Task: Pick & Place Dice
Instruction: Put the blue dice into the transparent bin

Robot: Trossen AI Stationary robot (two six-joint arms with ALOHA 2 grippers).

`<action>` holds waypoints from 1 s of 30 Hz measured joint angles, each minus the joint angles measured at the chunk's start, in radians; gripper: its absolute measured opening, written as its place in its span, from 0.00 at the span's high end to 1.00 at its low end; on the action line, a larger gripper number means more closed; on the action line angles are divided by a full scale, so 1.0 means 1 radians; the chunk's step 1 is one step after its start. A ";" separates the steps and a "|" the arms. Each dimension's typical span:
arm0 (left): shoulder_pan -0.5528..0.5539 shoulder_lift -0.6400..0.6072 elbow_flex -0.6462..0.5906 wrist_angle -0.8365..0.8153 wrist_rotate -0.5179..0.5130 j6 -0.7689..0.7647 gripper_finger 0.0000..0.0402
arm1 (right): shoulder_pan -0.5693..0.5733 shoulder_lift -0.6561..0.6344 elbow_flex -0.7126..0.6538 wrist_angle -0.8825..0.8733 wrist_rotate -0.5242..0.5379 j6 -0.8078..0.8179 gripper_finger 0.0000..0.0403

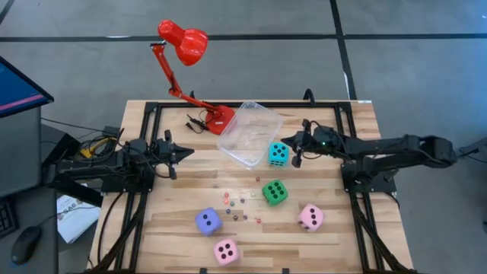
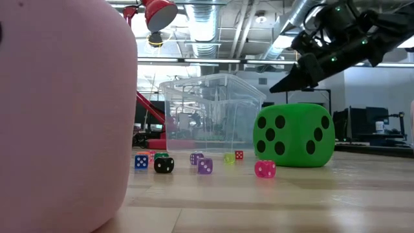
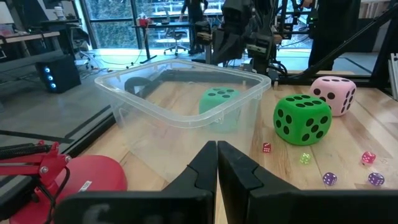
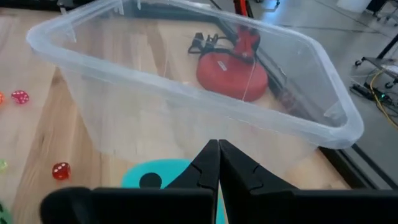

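Right gripper (image 1: 296,160) hangs closed, holding nothing, just above the cyan die (image 1: 278,153) sitting against the tub (image 1: 249,134); descending shut would likely shove the die or tub instead of grasping; left gripper (image 1: 172,153) closed too, idle well away.

Two black jointed arms; green lights, probably LEDs.

floor (image 1: 251,53): grey, dark seams | ceiling (image 2: 220,26): exposed ducts | windows (image 3: 118,22): daylight | office chair (image 3: 179,38)
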 joint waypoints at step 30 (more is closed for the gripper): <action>0.000 0.000 0.000 0.000 0.000 0.000 1.00 | 0.012 0.006 0.000 0.033 -0.011 0.055 1.00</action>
